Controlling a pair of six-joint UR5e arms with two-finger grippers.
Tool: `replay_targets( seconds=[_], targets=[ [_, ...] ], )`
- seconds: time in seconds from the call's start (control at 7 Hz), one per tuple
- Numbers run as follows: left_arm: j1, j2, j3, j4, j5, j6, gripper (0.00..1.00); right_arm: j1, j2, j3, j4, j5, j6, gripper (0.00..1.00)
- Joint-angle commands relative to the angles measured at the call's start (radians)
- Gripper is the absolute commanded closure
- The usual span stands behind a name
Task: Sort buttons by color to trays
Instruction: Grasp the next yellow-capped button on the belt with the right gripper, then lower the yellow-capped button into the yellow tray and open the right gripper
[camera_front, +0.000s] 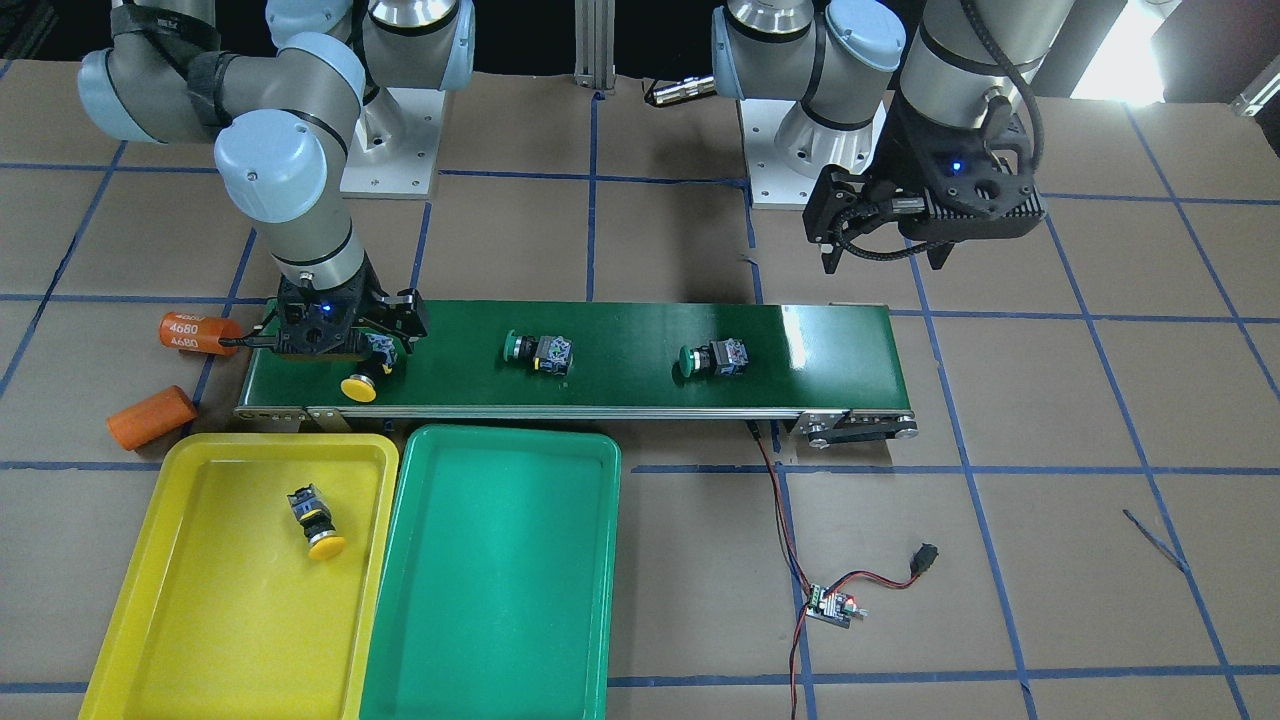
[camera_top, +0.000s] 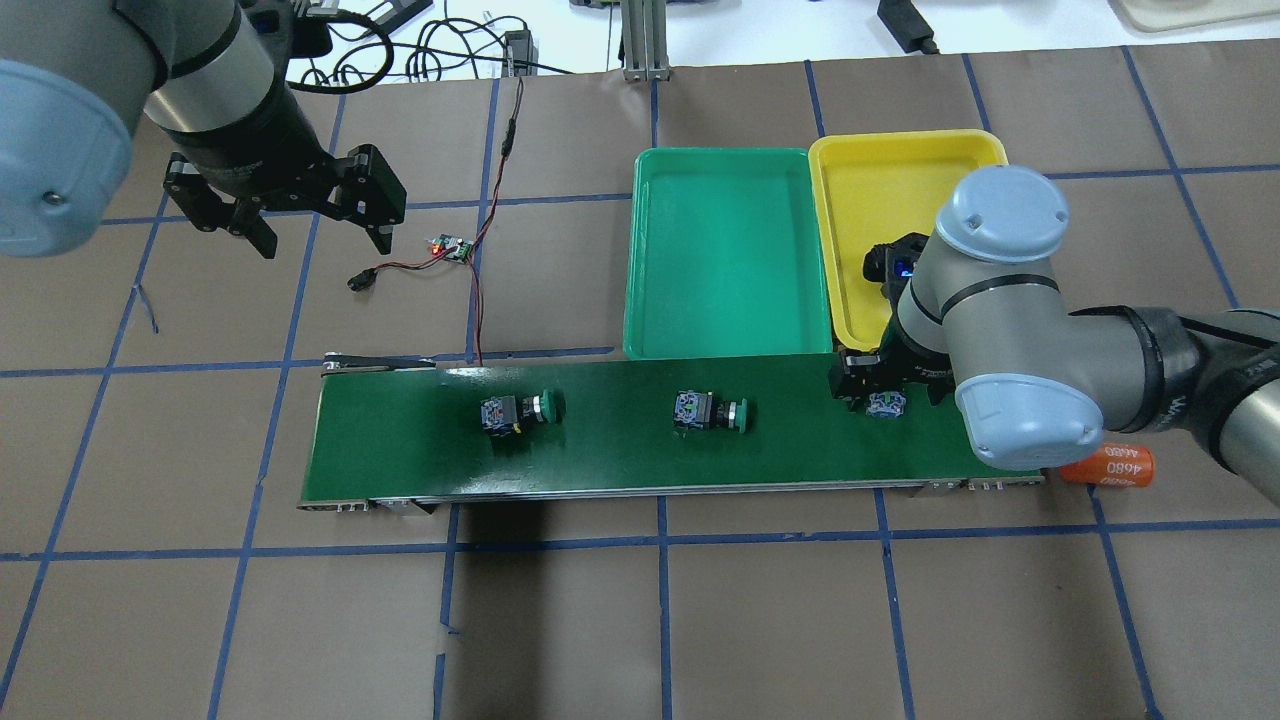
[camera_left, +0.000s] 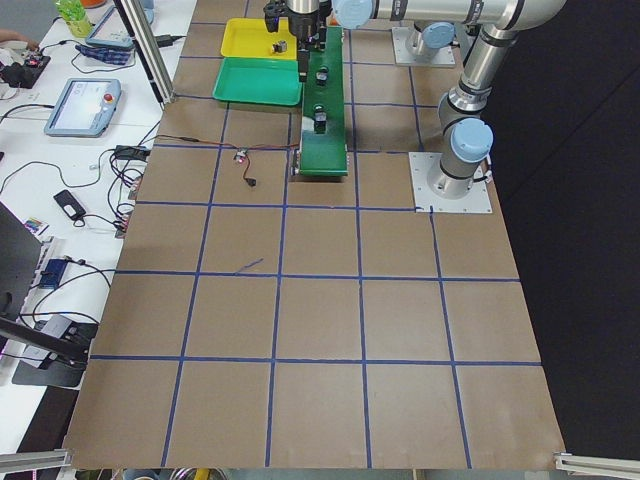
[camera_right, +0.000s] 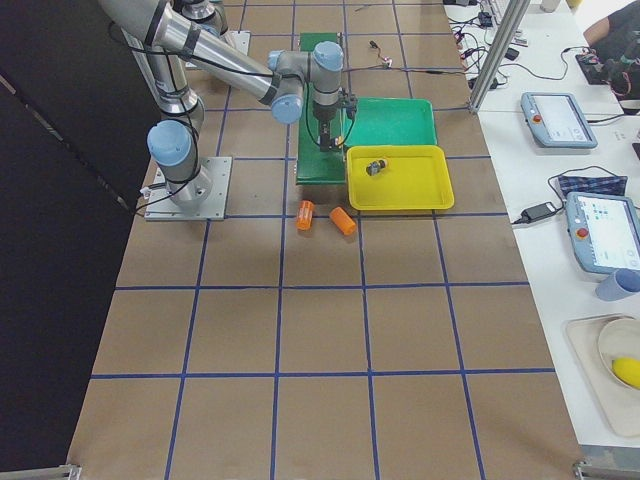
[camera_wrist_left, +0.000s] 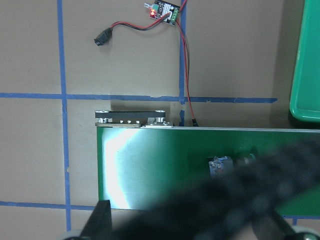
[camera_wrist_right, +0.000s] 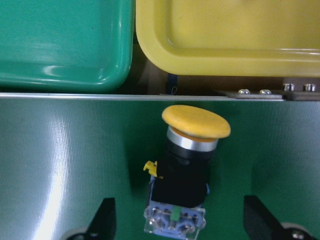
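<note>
One yellow button (camera_front: 315, 520) lies in the yellow tray (camera_front: 180, 460). The green tray (camera_front: 510, 438) beside it holds nothing. A second yellow button (camera_wrist_right: 189, 160) lies on the conveyor belt, its cap toward the trays. My right gripper (camera_wrist_right: 181, 222) is open and low over it, with a finger (camera_wrist_right: 105, 220) on each side of its body and not touching. It also shows in the front view (camera_front: 372, 345). Two green buttons (camera_front: 540, 352) (camera_front: 715, 358) lie further along the belt. My left gripper (camera_top: 322, 228) is open, empty and held high beyond the belt's other end.
The dark green conveyor belt (camera_front: 620, 330) runs across the table in front of both trays. Two orange cylinders (camera_front: 195, 332) (camera_front: 150, 416) lie off the belt's end near the yellow tray. A small circuit board with red wires (camera_front: 832, 605) lies on the table.
</note>
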Motion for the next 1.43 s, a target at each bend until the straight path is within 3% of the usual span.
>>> replay_targets(
  seconds=[0.0,0.14,0.43,0.57,0.86,1.0,1.14,1.29],
  targets=[
    [0.026,-0.009,0.037,-0.04,-0.053,0.003,0.0,0.0,0.0,-0.008,0.009,-0.005,0.0,0.89],
    [0.043,-0.007,0.043,-0.072,-0.053,0.003,0.0,-0.001,0.0,-0.014,0.008,-0.009,-0.002,0.95],
    [0.04,0.01,0.042,-0.082,-0.055,0.001,0.0,-0.009,0.017,-0.095,0.009,-0.013,-0.02,0.95],
    [0.04,0.01,0.043,-0.083,-0.061,0.001,0.0,-0.011,0.079,-0.192,0.011,-0.022,-0.02,0.9],
    [0.035,0.014,0.037,-0.083,-0.058,0.001,0.0,-0.014,0.228,-0.436,0.182,-0.065,-0.04,0.8],
    [0.038,0.013,0.043,-0.083,-0.059,0.003,0.0,-0.02,0.27,-0.493,0.199,-0.066,-0.117,0.79],
    [0.042,0.013,0.043,-0.083,-0.076,0.001,0.0,-0.043,0.279,-0.496,0.2,-0.065,-0.135,0.68],
    [0.043,0.016,0.039,-0.085,-0.114,0.001,0.0,-0.061,0.284,-0.496,0.2,-0.057,-0.135,0.23]
  ],
)
